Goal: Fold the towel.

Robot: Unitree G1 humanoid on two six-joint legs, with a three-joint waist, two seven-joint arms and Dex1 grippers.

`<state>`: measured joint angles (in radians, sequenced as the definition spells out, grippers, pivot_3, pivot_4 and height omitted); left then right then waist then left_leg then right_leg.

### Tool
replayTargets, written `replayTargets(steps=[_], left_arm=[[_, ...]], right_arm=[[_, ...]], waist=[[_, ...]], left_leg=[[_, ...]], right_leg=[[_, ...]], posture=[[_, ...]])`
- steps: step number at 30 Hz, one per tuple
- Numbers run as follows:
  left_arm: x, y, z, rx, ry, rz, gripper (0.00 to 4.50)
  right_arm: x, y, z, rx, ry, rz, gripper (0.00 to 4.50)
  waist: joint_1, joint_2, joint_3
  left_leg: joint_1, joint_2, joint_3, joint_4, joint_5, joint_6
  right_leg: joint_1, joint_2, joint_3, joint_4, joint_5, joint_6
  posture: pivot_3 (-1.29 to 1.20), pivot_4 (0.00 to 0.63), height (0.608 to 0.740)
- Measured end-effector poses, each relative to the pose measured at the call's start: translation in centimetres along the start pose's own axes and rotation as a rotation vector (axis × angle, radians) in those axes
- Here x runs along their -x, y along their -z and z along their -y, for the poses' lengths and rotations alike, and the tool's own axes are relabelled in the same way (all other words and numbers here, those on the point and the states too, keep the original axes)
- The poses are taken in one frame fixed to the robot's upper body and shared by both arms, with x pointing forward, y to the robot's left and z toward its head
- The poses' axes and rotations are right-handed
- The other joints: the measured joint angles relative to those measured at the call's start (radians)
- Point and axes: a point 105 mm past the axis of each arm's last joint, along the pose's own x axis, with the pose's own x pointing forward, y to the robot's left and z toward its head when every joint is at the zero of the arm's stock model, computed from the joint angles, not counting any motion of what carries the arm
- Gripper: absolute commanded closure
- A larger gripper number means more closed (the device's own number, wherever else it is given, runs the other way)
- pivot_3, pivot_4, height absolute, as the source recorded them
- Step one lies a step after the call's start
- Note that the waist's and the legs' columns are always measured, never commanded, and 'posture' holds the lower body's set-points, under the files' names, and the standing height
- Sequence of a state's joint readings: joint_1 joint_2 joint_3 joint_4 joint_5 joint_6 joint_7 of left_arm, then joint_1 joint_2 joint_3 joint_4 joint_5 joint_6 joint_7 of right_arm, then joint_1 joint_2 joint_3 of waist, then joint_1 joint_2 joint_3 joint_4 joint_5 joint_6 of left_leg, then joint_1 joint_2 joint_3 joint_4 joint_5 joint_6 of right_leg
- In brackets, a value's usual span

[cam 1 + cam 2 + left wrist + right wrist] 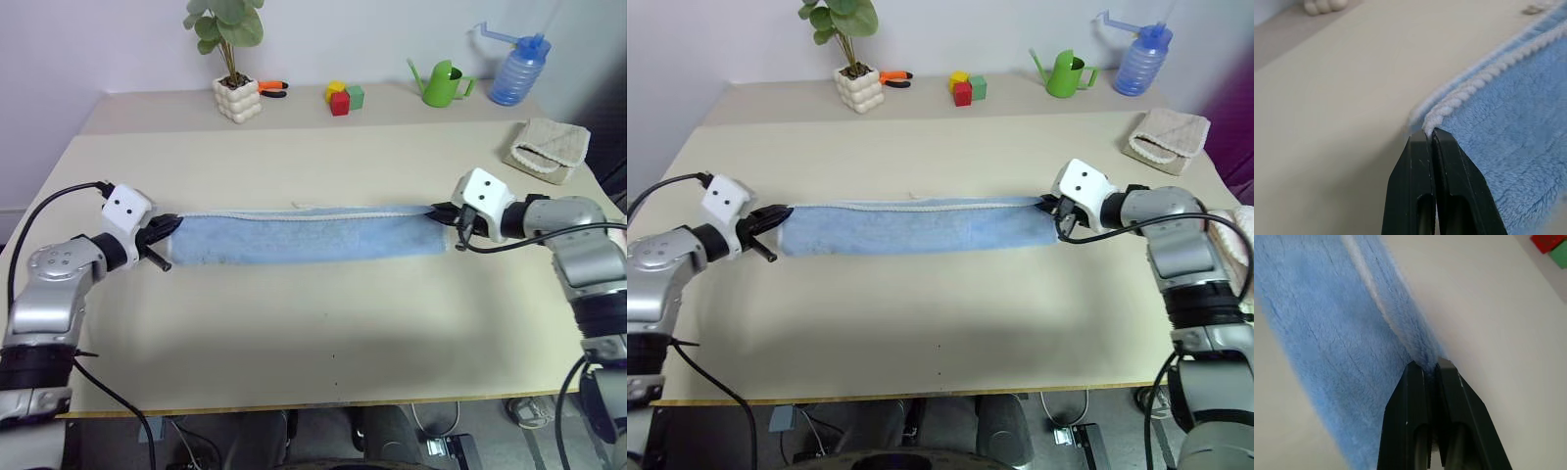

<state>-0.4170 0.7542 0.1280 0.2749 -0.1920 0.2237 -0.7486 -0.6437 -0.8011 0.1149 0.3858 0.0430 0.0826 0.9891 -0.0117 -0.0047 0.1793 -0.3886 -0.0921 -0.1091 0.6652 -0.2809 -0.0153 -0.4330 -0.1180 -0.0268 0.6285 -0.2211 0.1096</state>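
Stretching one towel (309,235) between them, left tool (168,228) and right tool (441,212) each clamp one end.

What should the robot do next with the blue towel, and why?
Probably lower both ends to lay the towel flat on the table. Left pincer and right pincer each pinch one end shut, and the towel is pulled straight between them, already doubled lengthwise with its whitish trim along the far edge. Setting it down lets them release for the next fold.
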Motion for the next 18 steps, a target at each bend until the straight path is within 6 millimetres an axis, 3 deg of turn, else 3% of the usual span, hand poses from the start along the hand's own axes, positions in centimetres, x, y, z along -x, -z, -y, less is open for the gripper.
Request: replayTargets(steps=[8, 9, 12, 17, 18], left_arm=[[-1.7, 1.3, -0.6, 0.014, -0.011, -0.029, 4.50], [-1.7, 1.4, -0.5, 0.020, -0.008, -0.032, 4.50], [-1.7, 1.7, -0.4, 0.035, -0.002, -0.040, 3.57], [-1.3, 2.8, -0.4, 0.052, -0.029, -0.063, 1.25], [-1.3, 2.9, -0.6, 0.054, -0.053, -0.065, 0.75]], right_arm=[[-1.5, 1.2, 0.4, -0.017, 0.036, -0.004, 4.37], [-1.7, 1.4, 0.3, -0.023, 0.041, -0.006, 4.12], [-2.1, 1.6, 0.3, -0.039, 0.064, 0.001, 3.00], [-1.9, 1.7, 0.9, -0.027, 0.114, 0.001, 0.70], [-1.8, 1.6, 1.0, -0.021, 0.128, 0.002, 0.66]], waist=[[-0.004, 0.000, 0.000], [-0.004, 0.000, 0.000], [-0.003, 0.000, 0.000], [-0.003, 0.000, 0.000], [-0.003, 0.000, 0.000]], left_leg=[[0.000, 0.000, 0.000, 0.000, 0.000, 0.000], [0.000, 0.000, 0.000, 0.000, 0.000, 0.000], [-0.001, 0.000, 0.000, 0.000, 0.000, 0.000], [0.000, 0.000, 0.000, 0.000, 0.000, 0.000], [0.000, 0.000, 0.000, 0.000, 0.000, 0.000]], right_leg=[[-0.001, 0.000, 0.000, 0.001, 0.000, 0.000], [-0.001, 0.000, 0.000, 0.001, 0.000, 0.000], [-0.001, 0.000, 0.000, 0.001, 0.000, 0.000], [-0.002, 0.000, 0.001, 0.001, 0.000, 0.000], [-0.002, 0.000, 0.001, 0.001, 0.000, 0.000]], posture=[[0.00, 0.150, 0.732], [0.00, 0.150, 0.732], [0.00, 0.150, 0.732], [0.00, 0.150, 0.732], [0.00, 0.150, 0.732]])
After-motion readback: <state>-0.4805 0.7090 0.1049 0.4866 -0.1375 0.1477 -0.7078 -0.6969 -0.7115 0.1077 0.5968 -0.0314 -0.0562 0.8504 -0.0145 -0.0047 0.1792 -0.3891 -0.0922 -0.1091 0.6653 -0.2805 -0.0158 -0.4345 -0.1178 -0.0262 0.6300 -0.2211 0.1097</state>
